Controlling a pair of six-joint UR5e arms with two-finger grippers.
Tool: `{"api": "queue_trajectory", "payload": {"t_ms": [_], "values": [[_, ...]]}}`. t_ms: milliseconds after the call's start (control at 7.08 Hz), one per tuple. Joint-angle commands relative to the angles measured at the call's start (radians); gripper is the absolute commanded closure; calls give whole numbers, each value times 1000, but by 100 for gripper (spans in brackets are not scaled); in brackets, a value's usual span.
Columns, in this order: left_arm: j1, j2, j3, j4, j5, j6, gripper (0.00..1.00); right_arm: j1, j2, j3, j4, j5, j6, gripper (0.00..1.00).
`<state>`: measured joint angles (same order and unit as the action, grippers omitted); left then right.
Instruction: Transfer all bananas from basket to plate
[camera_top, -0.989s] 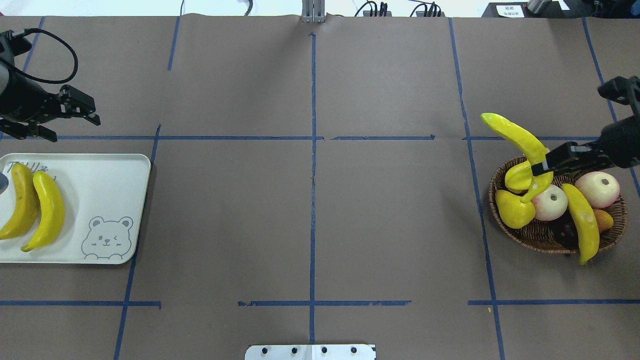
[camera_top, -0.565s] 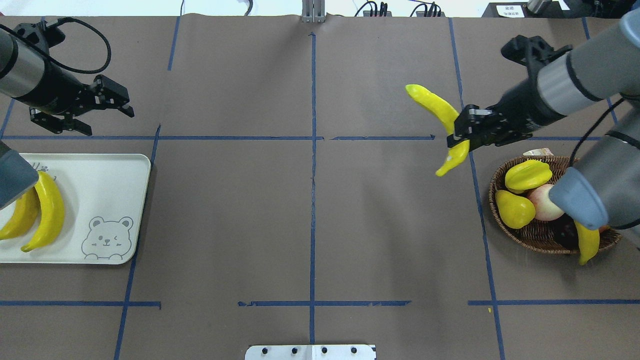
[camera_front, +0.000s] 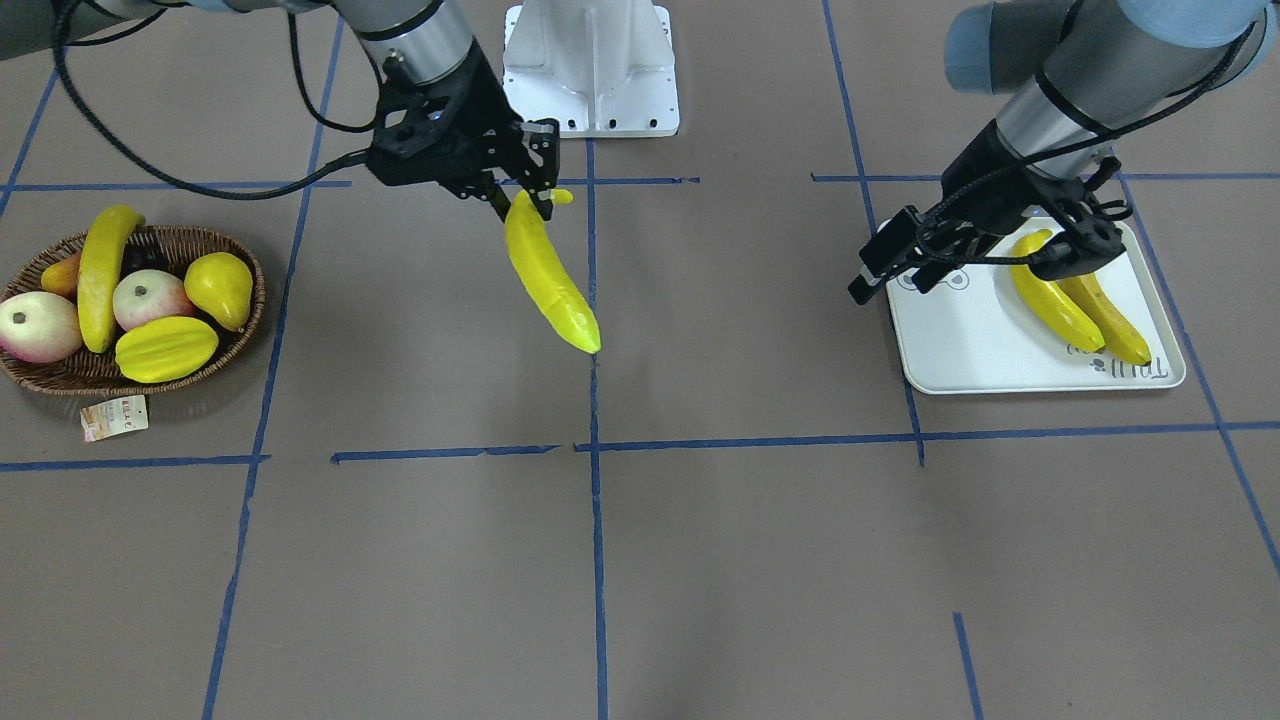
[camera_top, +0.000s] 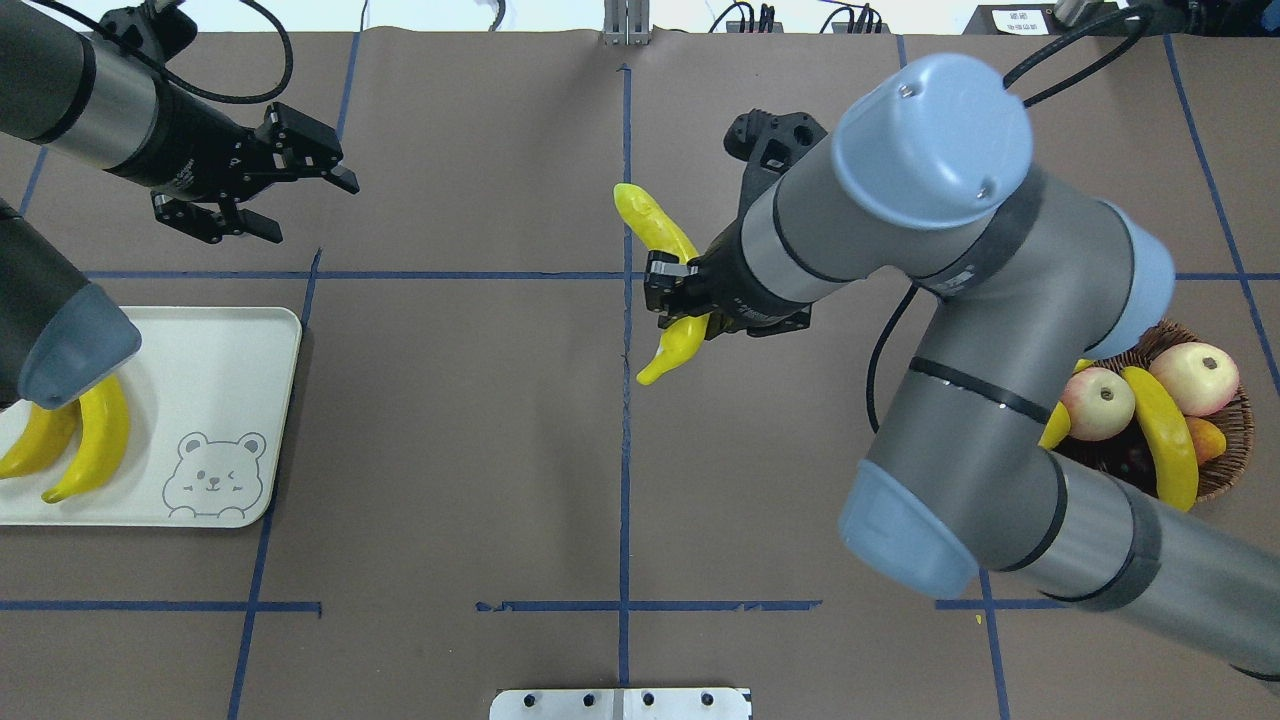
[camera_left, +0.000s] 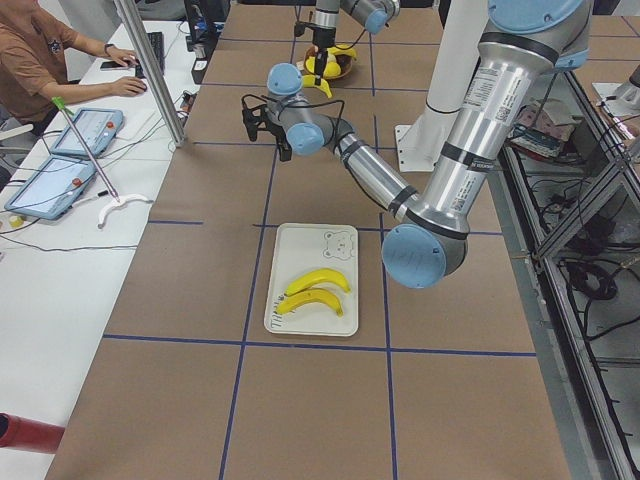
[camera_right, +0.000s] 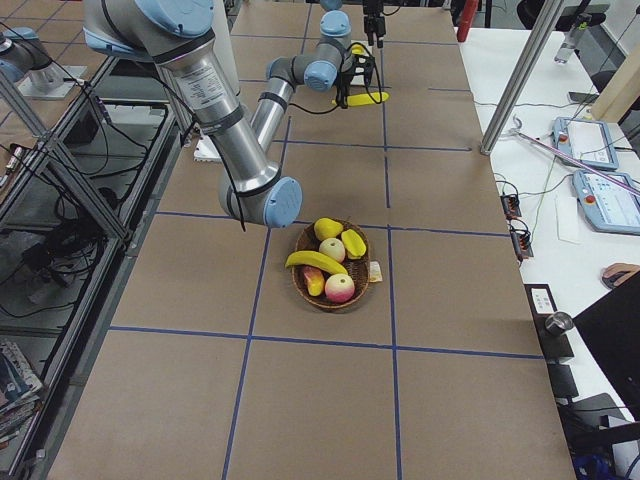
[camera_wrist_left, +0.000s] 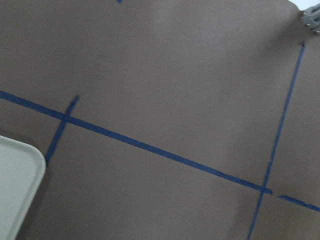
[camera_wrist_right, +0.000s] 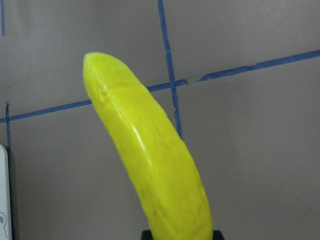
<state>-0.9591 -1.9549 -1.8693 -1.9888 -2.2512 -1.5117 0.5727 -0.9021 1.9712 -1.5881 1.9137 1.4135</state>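
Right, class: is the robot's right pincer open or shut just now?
Shut on a banana: the right pincer clamps it near its stem end, and the fruit sticks out about level from it.

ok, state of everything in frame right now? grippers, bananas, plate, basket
right gripper: shut on held banana, over mid-table.
held banana: in the air, gripped near one end.
left gripper: open, empty, raised near the plate.
plate: holds two bananas, side by side.
basket: one banana inside, among other fruit.
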Motion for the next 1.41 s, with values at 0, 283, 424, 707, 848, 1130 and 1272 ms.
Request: {"api": "queue_trajectory", "payload": {"t_ms": [0,283,424,707,848,1130,1272], "values": [[52,-71,16,-105,1,-150,0,-121,64,-9,-15,-132,28,100],[103,-143,24,-108,7,-221,0,-169,109,-32,-15,-199,53,100],[121,-159,42,-131,9,-225,0,-172,117,-37,-15,-202,55,100],[187,-160,45,-136,9,-229,0,-172,118,-35,-13,-203,55,100],[219,-160,44,-137,10,-245,1,-171,120,-35,-13,-203,55,100],[246,-162,48,-137,12,-245,5,-172,118,-37,-12,-203,55,100],[253,-162,48,-137,12,-245,9,-172,117,-37,-12,-203,55,100]]}}
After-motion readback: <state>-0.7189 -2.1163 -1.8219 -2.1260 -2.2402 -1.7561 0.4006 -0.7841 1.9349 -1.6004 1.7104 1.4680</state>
